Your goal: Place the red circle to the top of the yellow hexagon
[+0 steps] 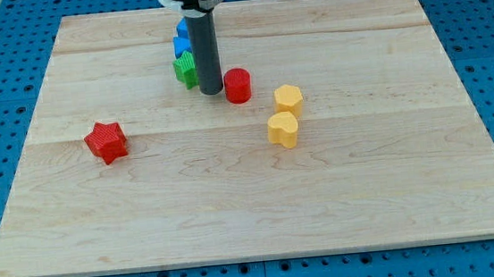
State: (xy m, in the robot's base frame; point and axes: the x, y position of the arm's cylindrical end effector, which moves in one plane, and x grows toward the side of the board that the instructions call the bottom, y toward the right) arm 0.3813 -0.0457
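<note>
tip (211, 91): end of the dark rod, touching or just beside the red circle on its left side; green block just beside it on the view's left.
red circle (238, 85): short cylinder, upright, upper middle of the desk (235, 211); up and to the view's left of both yellow blocks, near but apart.
yellow hexagon (288, 98): likely the upper yellow block; shape hard to confirm. Second yellow block (284, 129) just below it, touching or nearly so.
green block (185, 69): partly hidden behind the rod; shape unclear.
blue blocks (182, 44): stacked in view above the green one, mostly hidden.
red star (106, 141): well apart, the view's left.
pincer: none on this rig, so no open or closed state to tell; only a bare rod.
handling: circle looks light, rigid, smooth; likely slides easily and may roll off the rod's round side. No hold possible; push on its left face, through the centre.
progress: circle not yet above the hexagon; needs a push toward the view's right.
risk: off-centre push slips past, or circle bumps the hexagon.
</note>
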